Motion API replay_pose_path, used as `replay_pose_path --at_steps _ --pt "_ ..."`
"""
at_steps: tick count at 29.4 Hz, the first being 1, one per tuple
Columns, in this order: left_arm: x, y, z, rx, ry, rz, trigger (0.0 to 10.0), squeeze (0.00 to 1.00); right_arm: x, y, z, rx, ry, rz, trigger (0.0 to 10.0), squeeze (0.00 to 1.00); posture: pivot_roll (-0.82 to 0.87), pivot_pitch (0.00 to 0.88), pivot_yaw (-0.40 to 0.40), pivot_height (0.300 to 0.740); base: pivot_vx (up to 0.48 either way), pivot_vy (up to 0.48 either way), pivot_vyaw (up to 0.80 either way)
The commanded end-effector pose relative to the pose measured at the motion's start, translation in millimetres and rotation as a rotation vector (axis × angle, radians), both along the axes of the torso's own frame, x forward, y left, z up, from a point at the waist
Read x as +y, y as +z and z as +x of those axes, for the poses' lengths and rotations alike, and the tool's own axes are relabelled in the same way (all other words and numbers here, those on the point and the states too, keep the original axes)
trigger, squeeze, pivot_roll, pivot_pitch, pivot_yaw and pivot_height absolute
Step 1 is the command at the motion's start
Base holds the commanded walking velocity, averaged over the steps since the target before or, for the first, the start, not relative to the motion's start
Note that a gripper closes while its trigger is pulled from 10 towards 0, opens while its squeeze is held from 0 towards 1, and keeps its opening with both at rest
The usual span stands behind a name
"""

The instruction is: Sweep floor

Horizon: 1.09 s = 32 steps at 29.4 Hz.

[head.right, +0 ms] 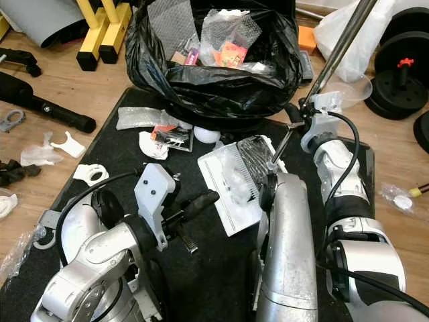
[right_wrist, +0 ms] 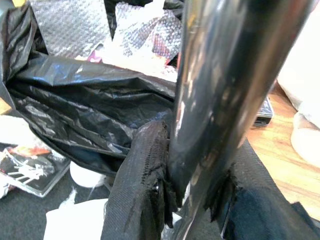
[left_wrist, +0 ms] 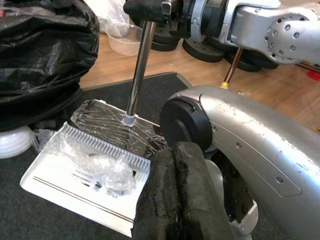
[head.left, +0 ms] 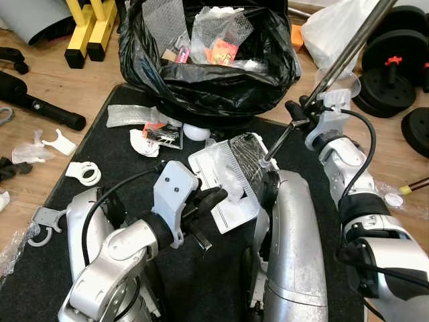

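A white dustpan lies on the black mat in front of me, with a crumpled piece of clear plastic in it. My left gripper is shut on nothing, in the air above the pan, its fingers pressed together. A brush head wrapped in shiny film rests at the pan's far edge. Its metal pole rises up to the right. My right gripper is shut on the pole, with both black fingers clamped around it.
An open black bin bag full of wrappers stands just beyond the pan. Loose litter and a white ball lie on the mat at its foot. Weight plates are at the right, yellow stands at the back left.
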State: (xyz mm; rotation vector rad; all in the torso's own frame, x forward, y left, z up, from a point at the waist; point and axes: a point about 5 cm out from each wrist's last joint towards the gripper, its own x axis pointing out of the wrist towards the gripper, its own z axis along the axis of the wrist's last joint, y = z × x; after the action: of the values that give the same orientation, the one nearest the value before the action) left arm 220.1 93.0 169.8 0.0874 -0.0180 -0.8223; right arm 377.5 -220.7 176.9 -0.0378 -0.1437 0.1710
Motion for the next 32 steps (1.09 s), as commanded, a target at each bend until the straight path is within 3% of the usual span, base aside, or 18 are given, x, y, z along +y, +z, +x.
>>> replay_pose_path --at_steps 1,3,4,6,7,13,16,24,30,32 --pt "-3.0 -5 -1.5 0.027 -0.014 0.000 10.0 0.00 -8.8 -9 -5.3 0.013 -0.051 0.018 0.0 0.00 -0.09 0.297 -0.109 0.305 0.000 0.000 0.00" --pt "-3.1 -5 -0.4 0.027 -0.013 0.000 10.0 0.00 -9.7 -8 -4.9 0.010 -0.068 0.060 0.0 0.00 -0.09 0.295 -0.110 0.305 0.000 0.000 0.00" --pt "-3.1 -5 0.7 0.026 -0.013 0.000 10.0 0.00 -10.7 -6 -3.8 0.002 -0.084 0.137 7.9 0.00 -0.10 0.292 -0.109 0.305 0.000 0.000 0.00" --pt "-3.1 -5 1.3 0.026 -0.013 0.001 10.0 0.00 -11.2 -4 -3.1 -0.003 -0.092 0.190 7.9 0.00 -0.10 0.292 -0.109 0.305 0.000 0.000 0.00" --pt "-3.2 -5 2.3 0.025 -0.012 0.001 10.0 0.00 -10.2 -3 -1.8 -0.001 -0.093 0.255 10.0 0.00 -0.10 0.290 -0.108 0.305 0.000 0.000 0.00" --pt "-3.4 -6 4.0 0.024 -0.011 0.002 10.0 0.00 -3.8 -2 1.0 0.012 -0.067 0.336 10.0 0.00 -0.10 0.285 -0.109 0.305 0.000 0.000 0.00" --pt "-3.7 -6 6.6 0.021 -0.008 0.002 10.0 0.00 8.8 8 4.4 -0.005 -0.008 0.425 10.0 0.00 -0.11 0.280 -0.111 0.305 0.000 0.000 0.00" --pt "-4.0 -6 8.6 0.017 -0.003 0.001 10.0 0.00 8.1 20 8.1 -0.007 -0.004 0.545 10.0 0.00 -0.11 0.276 -0.114 0.305 0.000 0.000 0.00" --pt "-4.3 -6 9.6 0.016 -0.002 -0.002 10.0 0.00 7.1 32 6.6 -0.074 0.023 0.623 10.0 0.00 -0.11 0.274 -0.115 0.315 0.000 0.000 0.00" --pt "-4.5 -6 10.4 0.015 -0.002 -0.003 10.0 0.00 5.6 45 5.2 -0.136 0.026 0.698 10.0 0.00 -0.12 0.272 -0.118 0.325 0.000 0.000 0.00"
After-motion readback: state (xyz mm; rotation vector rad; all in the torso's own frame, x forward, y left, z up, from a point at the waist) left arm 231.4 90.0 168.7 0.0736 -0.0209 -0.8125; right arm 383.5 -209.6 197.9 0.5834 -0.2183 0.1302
